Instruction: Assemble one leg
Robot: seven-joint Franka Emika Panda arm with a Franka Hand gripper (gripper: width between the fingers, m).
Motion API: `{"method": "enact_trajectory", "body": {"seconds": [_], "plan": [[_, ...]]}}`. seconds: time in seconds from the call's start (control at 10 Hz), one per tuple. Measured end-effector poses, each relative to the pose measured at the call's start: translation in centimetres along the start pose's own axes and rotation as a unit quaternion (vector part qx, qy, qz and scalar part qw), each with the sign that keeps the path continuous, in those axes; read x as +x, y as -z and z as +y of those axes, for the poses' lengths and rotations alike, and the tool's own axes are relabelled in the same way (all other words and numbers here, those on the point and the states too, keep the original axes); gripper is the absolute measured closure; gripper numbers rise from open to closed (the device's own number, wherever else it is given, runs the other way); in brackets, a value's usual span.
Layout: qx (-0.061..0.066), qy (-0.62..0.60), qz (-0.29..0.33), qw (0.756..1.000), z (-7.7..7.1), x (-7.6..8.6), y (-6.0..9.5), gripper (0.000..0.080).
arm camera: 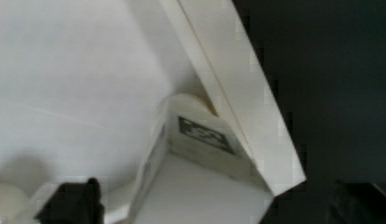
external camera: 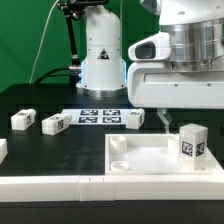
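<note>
A leg, a small white block with a square tag on its face, stands on the large white tray-like part at the exterior view's right. In the wrist view this leg sits against the tray's raised wall. My gripper hangs just above it and is open and empty. One finger shows to the leg's left; the other is hidden. In the wrist view the gripper has its dark fingertips wide apart, and the leg's near end shows between them.
Four more legs lie on the black table: three at the left and one by the marker board. A white rail runs along the front. The arm's base stands at the back.
</note>
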State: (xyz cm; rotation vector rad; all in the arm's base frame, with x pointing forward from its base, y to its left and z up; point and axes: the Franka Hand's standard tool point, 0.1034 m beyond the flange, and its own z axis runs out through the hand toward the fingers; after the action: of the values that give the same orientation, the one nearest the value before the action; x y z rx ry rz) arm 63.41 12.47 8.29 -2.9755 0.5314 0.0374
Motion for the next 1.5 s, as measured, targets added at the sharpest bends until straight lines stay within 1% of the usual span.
{"method": "enact_trajectory", "body": {"seconds": [0.1, 0.2, 0.3, 0.4, 0.6, 0.7, 0.8, 0.9, 1.0, 1.1, 1.2, 1.3, 1.4, 1.5], "plan": [[-0.001, 0.064, -0.001, 0.998, -0.2, -0.2, -0.1, 0.0153], [-0.013, 0.163, 0.001, 0.987, -0.4, -0.4, -0.2, 0.0153], [-0.016, 0.224, 0.001, 0.975, -0.6, -0.5, -0.2, 0.0151], [-0.019, 0.285, 0.001, 0.958, -0.6, -0.6, -0.3, 0.0151], [-0.022, 0.356, 0.002, 0.934, 0.0, -0.3, -0.4, 0.0151], [-0.026, 0.400, 0.002, 0.916, 0.3, -0.1, -0.3, 0.0151], [-0.028, 0.436, 0.001, 0.899, 0.3, -0.1, -0.4, 0.0151], [-0.027, 0.431, 0.001, 0.902, 0.3, -0.1, -0.4, 0.0151], [-0.027, 0.431, 0.001, 0.902, 0.4, -0.1, -0.4, 0.0248], [-0.027, 0.430, 0.001, 0.902, 0.4, -0.1, -0.4, 0.0426], [-0.027, 0.428, 0.002, 0.903, 0.4, -0.1, -0.4, 0.0426], [-0.028, 0.414, 0.002, 0.910, 0.4, 0.0, -0.3, 0.0509], [-0.028, 0.398, 0.003, 0.917, 0.4, 0.0, -0.4, 0.0509], [-0.028, 0.357, 0.004, 0.934, 0.4, 0.0, -0.4, 0.0509]]}}
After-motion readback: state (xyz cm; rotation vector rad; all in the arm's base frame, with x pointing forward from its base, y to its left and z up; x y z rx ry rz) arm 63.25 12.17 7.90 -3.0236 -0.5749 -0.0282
